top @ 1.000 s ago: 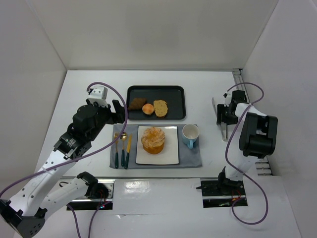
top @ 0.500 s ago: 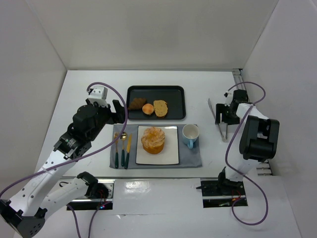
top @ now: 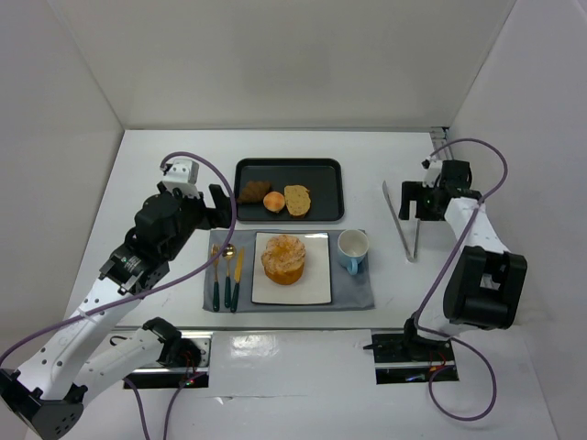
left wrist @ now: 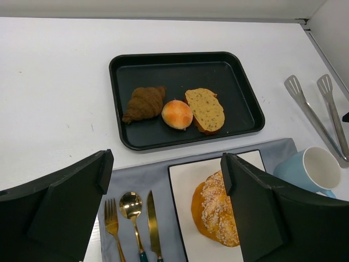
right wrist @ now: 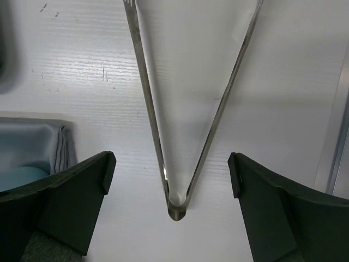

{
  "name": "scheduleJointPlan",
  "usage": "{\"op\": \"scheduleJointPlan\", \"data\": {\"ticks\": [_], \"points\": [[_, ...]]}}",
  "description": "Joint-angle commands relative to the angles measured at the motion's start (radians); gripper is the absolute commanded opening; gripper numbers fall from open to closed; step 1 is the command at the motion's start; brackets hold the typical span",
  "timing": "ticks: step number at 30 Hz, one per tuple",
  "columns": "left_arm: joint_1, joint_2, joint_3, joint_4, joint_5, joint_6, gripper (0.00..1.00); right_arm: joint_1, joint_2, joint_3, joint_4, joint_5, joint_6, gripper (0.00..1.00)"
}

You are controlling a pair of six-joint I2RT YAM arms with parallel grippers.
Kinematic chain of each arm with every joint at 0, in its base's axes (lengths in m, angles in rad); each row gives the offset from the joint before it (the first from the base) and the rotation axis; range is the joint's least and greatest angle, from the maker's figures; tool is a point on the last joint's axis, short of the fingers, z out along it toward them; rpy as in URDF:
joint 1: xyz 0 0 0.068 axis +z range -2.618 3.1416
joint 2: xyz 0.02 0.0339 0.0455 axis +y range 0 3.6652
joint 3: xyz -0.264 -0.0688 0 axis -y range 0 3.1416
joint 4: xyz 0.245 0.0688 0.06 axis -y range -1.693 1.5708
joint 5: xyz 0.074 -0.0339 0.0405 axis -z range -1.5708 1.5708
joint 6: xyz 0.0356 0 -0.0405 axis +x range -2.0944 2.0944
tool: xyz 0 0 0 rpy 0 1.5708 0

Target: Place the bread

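The bread (top: 284, 259), a round golden loaf with a pale cracked top, sits on a white square plate (top: 316, 286) on a grey mat. It also shows in the left wrist view (left wrist: 218, 213), partly hidden by the right finger. My left gripper (top: 215, 206) is open and empty, hanging above the mat's far left and apart from the bread; in its wrist view (left wrist: 166, 164) the jaws stand wide. My right gripper (top: 417, 200) is open and empty at the far right. It hovers over metal tongs (top: 399, 223) that lie flat on the table (right wrist: 147, 109).
A black tray (top: 243, 167) behind the plate holds a dark croissant (top: 254, 191), a small orange bun (top: 272, 201) and a tan slice (top: 297, 199). A blue cup (top: 352, 247) stands right of the plate. Gold cutlery (top: 226, 270) lies on the mat's left.
My right gripper has let go of the tongs and risen. The tongs now lie on the table. The left arm and the bread have not moved.
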Motion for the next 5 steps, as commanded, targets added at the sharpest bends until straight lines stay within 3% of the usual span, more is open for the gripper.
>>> {"op": "scheduleJointPlan", "data": {"ticks": [1,5], "points": [[-0.003,-0.009,-0.003,0.049,-0.015,0.019,1.00,-0.006,-0.040,0.002,-0.007,-0.016,-0.007,0.99],[-0.003,0.001,-0.003,0.049,-0.025,0.019,1.00,-0.006,-0.103,-0.017,0.022,-0.064,-0.011,0.99]]}}
